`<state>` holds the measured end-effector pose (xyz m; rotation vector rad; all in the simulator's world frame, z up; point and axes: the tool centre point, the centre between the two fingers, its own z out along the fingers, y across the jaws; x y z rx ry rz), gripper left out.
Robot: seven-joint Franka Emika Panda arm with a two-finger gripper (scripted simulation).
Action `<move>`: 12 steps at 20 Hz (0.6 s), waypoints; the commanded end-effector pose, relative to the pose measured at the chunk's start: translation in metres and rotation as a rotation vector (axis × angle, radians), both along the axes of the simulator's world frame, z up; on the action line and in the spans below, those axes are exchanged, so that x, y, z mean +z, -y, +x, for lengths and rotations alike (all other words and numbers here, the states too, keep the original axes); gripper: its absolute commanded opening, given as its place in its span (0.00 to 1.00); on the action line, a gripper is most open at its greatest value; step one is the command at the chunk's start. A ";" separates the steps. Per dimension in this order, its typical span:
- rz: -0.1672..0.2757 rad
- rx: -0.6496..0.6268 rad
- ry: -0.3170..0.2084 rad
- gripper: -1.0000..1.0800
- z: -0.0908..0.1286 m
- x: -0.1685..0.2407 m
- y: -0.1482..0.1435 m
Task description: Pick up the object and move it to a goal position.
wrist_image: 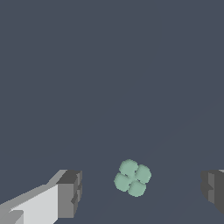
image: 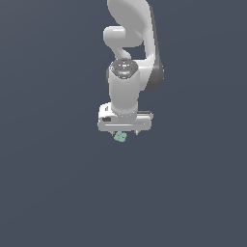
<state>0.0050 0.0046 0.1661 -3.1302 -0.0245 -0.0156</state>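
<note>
Mint-green and lumpy, the tiny knobby object [wrist_image: 133, 177] lies between the white robot gripper's [wrist_image: 142, 190] dark fingertips [wrist_image: 70, 192]. The claw hangs wide apart, so it can close around it.

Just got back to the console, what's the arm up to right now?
The single white arm is poised over the small mint-green object, which sits on the plain dark surface. The gripper is open, and in the wrist view the object lies between the two fingers with clear gaps on both sides, so nothing is gripped yet. In the exterior view the object peeks out just below the hand. No goal marker shows.
</note>
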 end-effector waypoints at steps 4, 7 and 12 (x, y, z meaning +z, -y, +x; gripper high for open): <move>-0.002 -0.001 0.003 0.96 0.001 0.002 0.001; -0.007 0.000 0.011 0.96 0.005 0.008 0.002; -0.009 0.004 0.014 0.96 0.007 0.012 0.002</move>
